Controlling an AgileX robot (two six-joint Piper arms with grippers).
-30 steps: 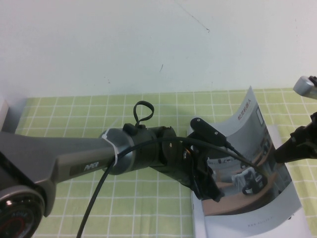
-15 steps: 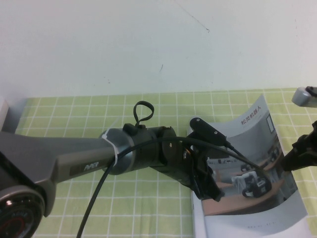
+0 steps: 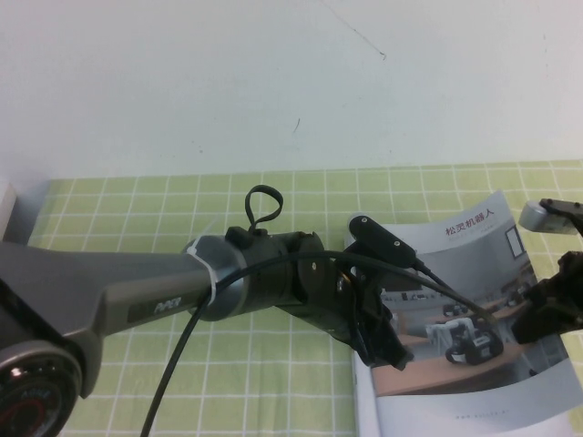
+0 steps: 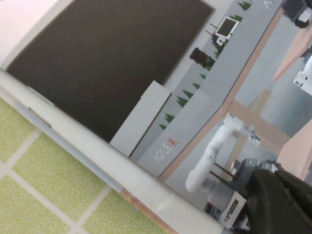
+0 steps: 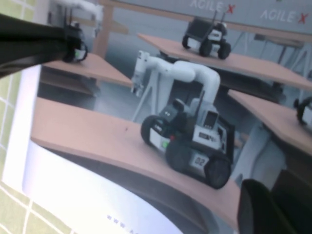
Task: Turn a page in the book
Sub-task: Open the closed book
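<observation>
The right gripper (image 3: 554,314) hangs at the right edge of the scene, just over the right side of the book (image 3: 474,364), its dark body against the printed cover; how far its fingers stand apart cannot be told, and nothing shows between them. In the right wrist view a dark fingertip (image 5: 263,209) fills one corner, right above the cover photo of a small wheeled robot on a wooden desk, and a second dark bar crosses another corner. The left gripper (image 3: 383,341) reaches in from the left and sits low on the near left part of the book, close to the spine edge; its fingers are hidden under the wrist, so their state cannot be told either. In the left wrist view one dark fingertip (image 4: 280,200) lies against the cover picture. The book lies at the near right of the green checked cloth (image 3: 273,382), cover face up with the Chinese title toward the far right corner, and white inner pages peek out along its left and near edges. A pale wall (image 3: 273,82) rises beyond the cloth.
</observation>
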